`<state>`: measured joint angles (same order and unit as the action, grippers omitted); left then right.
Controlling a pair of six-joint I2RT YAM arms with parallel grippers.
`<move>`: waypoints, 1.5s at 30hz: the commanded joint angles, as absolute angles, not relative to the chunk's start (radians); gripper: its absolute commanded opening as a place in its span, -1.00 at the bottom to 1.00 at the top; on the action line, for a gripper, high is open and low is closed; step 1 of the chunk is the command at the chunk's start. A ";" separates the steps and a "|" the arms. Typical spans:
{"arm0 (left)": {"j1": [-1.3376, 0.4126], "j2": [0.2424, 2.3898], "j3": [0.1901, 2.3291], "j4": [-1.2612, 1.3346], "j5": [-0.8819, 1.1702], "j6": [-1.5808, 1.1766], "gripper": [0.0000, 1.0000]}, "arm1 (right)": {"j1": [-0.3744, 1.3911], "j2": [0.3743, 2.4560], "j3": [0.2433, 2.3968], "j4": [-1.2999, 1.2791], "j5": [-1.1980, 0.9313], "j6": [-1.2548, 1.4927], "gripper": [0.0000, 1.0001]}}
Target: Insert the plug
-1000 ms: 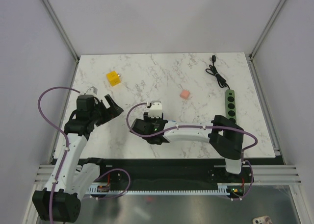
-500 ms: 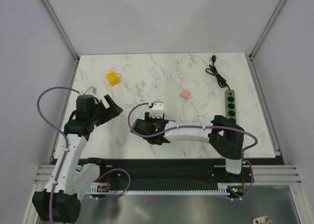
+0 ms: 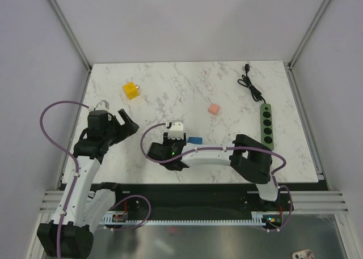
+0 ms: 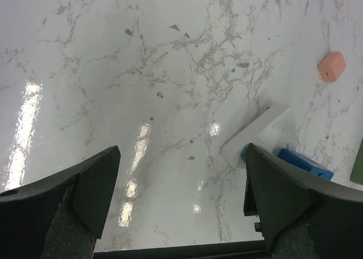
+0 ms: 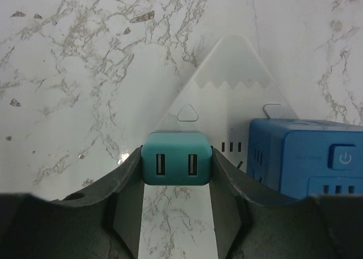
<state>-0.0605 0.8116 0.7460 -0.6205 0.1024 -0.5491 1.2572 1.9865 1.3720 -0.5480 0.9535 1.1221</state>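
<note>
Plainly, the right gripper point(image 5: 177, 159) has the job in hand: its two fingers are half closed and clamped on the short sides of the teal plug point(image 5: 176, 167). The plug's long axis runs straight across from finger to finger. Its face with two small ports looks back toward the wrist, so I take it the prongs point away from the gripper, though I can't see them from where I stand. A blue socket cube point(image 5: 309, 157) sits just ahead of the fingertips and off to their right, close to the right finger but not touching the plug. The side it turns toward the plug carries slots. Directly ahead, and running under the plug, lies a white wedge point(image 5: 229, 72) flat on the marble with the cube beside or partly on it; I can't tell which. A green strip point(image 3: 266, 123) lies well away to the gripper's right, lengthwise front to back. Whether the plug is meant for the cube or the strip I can't say, but the cube is much the nearer, a short shift rightward. The left gripper point(image 4: 181, 157) hangs well off on the far side, spread wide and holding nothing.
</note>
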 commanded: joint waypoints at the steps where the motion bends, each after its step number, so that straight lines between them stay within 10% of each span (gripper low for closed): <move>1: -0.061 0.827 0.764 -0.637 0.009 -0.564 0.99 | 1.264 2.080 1.348 -0.618 0.802 1.173 -1.00; 25: -0.063 0.830 0.767 -0.638 0.026 -0.549 1.00 | 1.221 2.048 1.242 -0.425 0.658 1.085 -0.99; 33: -0.063 0.827 0.770 -0.638 0.037 -0.548 1.00 | 1.223 1.901 1.344 -0.460 0.679 0.999 0.20; 45: -0.063 0.815 0.772 -0.635 0.067 -0.520 1.00 | 1.197 1.809 1.516 -0.575 0.715 0.859 0.68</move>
